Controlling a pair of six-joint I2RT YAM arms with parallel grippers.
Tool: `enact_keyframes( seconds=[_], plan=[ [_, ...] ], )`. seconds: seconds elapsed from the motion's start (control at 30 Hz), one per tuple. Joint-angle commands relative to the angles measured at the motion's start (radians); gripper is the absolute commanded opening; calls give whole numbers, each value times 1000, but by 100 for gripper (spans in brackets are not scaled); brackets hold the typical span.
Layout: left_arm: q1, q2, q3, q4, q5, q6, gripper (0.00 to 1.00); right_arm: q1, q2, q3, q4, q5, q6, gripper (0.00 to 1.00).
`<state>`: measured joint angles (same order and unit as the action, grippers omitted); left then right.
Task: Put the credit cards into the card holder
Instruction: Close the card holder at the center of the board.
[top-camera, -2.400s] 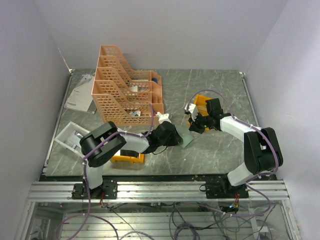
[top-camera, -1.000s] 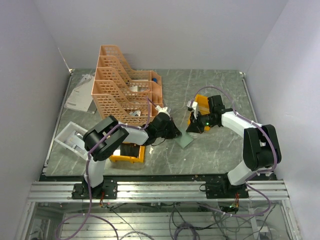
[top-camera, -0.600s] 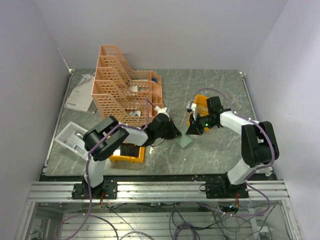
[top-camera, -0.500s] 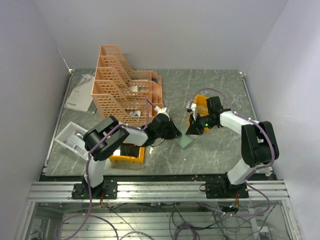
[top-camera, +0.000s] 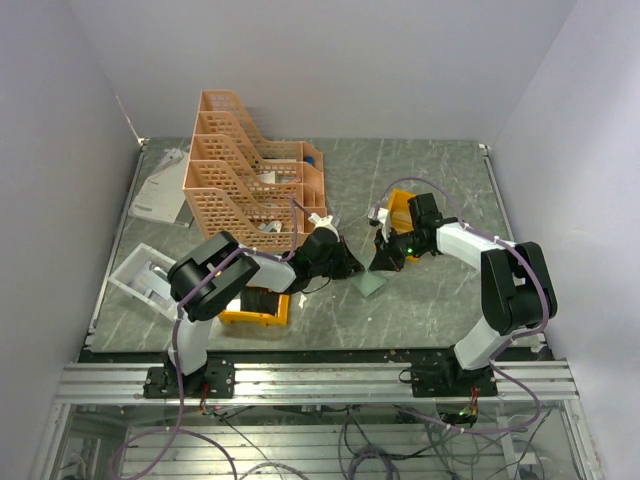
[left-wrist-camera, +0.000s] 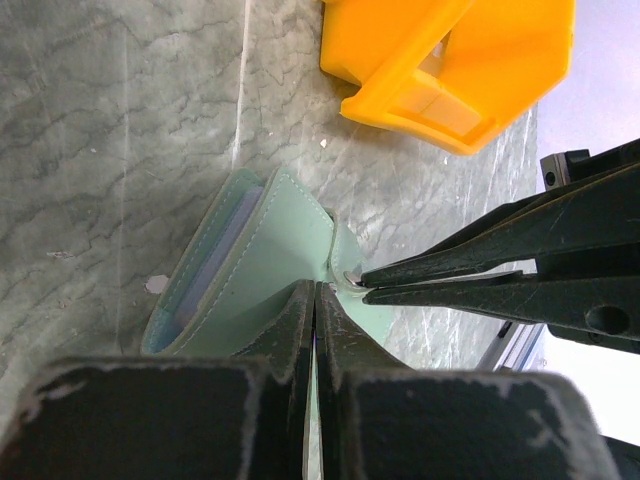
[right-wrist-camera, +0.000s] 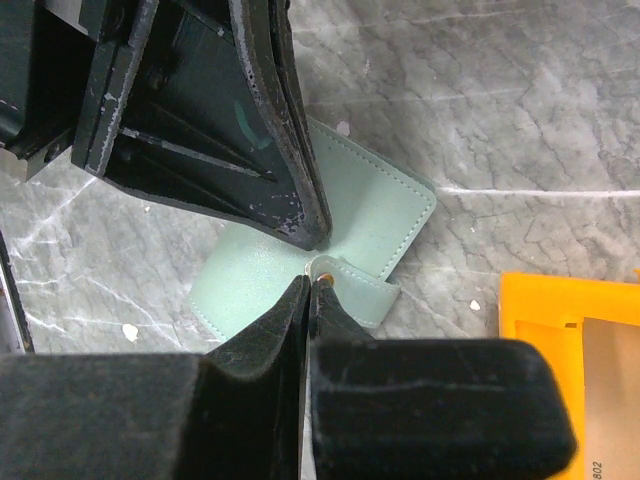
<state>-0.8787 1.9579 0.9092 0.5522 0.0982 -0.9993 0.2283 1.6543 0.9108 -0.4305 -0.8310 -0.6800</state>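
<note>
The grey-green card holder (top-camera: 369, 283) lies folded on the marble table between my two grippers. It also shows in the left wrist view (left-wrist-camera: 250, 265) and the right wrist view (right-wrist-camera: 375, 205). My left gripper (top-camera: 352, 269) is shut, and its tips (left-wrist-camera: 316, 292) rest on the holder's cover. My right gripper (top-camera: 382, 263) is shut, with its tips (right-wrist-camera: 308, 287) pinching the strap (right-wrist-camera: 355, 297) at the round snap. A pale bluish edge shows inside the fold (left-wrist-camera: 215, 255). A tan card (right-wrist-camera: 595, 400) lies in the orange-yellow bin (right-wrist-camera: 530, 300).
The orange-yellow bin (top-camera: 402, 207) stands just behind my right gripper. A second one (top-camera: 255, 308) holding a black object sits under my left arm. The peach lattice rack (top-camera: 250, 185) stands at the back left. A white tray (top-camera: 140, 275) sits at the left edge.
My right gripper has moved slightly left and stays at the card holder's strap. My left gripper has shifted slightly back and stays on the holder.
</note>
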Motion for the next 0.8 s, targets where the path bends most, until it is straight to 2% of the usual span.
enact_keyframes(
  seconds=[0.0,0.77],
  plan=[
    [-3,36,-24,-46,26,14,7,19,15,-2,9,5,10,0],
    [-3,42,-28,-51,21,12,7,54,25,-11,-16,35,-33,0]
  ],
)
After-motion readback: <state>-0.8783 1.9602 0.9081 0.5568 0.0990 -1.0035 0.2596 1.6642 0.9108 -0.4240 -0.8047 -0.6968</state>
